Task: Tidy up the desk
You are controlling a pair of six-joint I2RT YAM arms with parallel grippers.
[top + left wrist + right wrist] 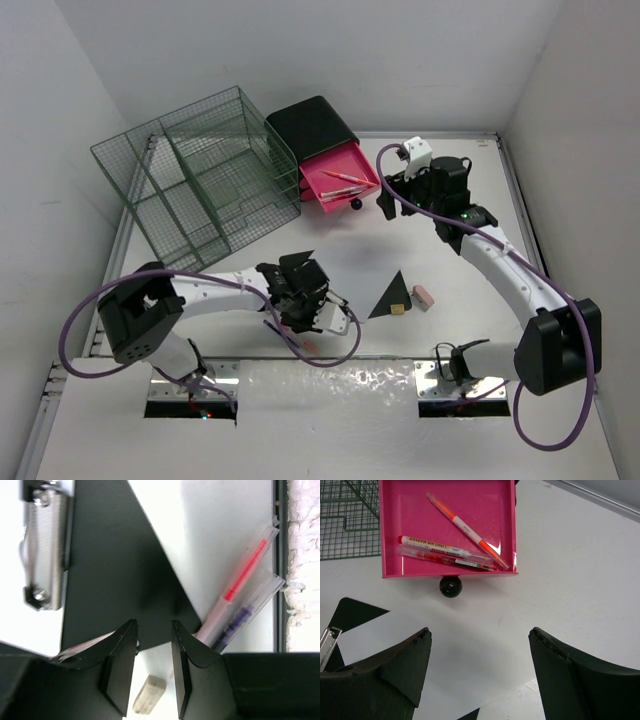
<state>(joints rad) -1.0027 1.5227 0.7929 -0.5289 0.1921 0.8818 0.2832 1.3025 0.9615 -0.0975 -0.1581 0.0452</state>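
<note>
Green wire rack (195,175) beside pink drawer (395,510) holding three pens (435,545); perhaps an eraser (423,296).

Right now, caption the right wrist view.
Open right hand hovers over the desk before a pink drawer holding three pens.

In the right wrist view, upper left of the frame, we read "LONG NIB MARKER" in dark capitals along the white marker (445,548) lying in the pink drawer (395,510); the clear red pen (445,560) just below it carries fine print too small to read; we find nothing legible elsewhere.
</note>
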